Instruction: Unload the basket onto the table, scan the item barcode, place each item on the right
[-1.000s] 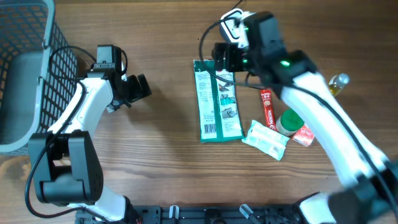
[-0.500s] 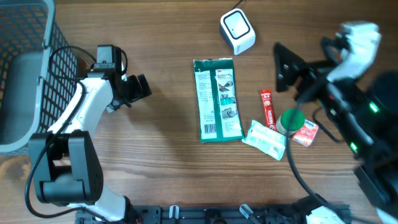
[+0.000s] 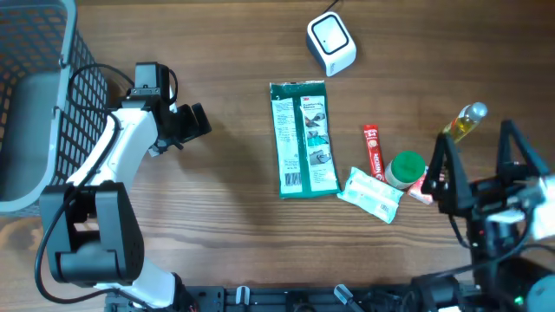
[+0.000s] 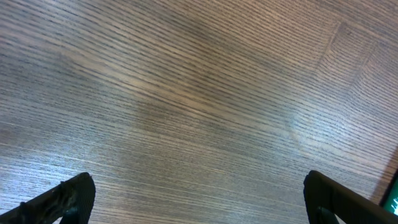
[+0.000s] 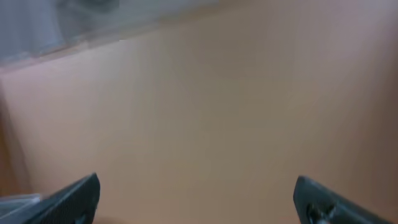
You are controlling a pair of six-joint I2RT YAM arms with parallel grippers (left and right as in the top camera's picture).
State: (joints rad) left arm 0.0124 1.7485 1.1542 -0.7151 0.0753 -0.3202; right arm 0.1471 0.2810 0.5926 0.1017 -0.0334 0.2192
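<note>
Nearest us on the right, the right tool (image 3: 475, 169) gapes fully, holding nothing (its wrist view is a blur). The green packet (image 3: 303, 139) lies flat mid-counter (image 3: 234, 225); left of it the left tool (image 3: 186, 124) spreads wide, empty. Farthest sits the white scanner (image 3: 331, 43).

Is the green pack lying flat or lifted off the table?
Lying flat: the pack rests full-length on the table, printed face up, with nothing gripping it.
</note>
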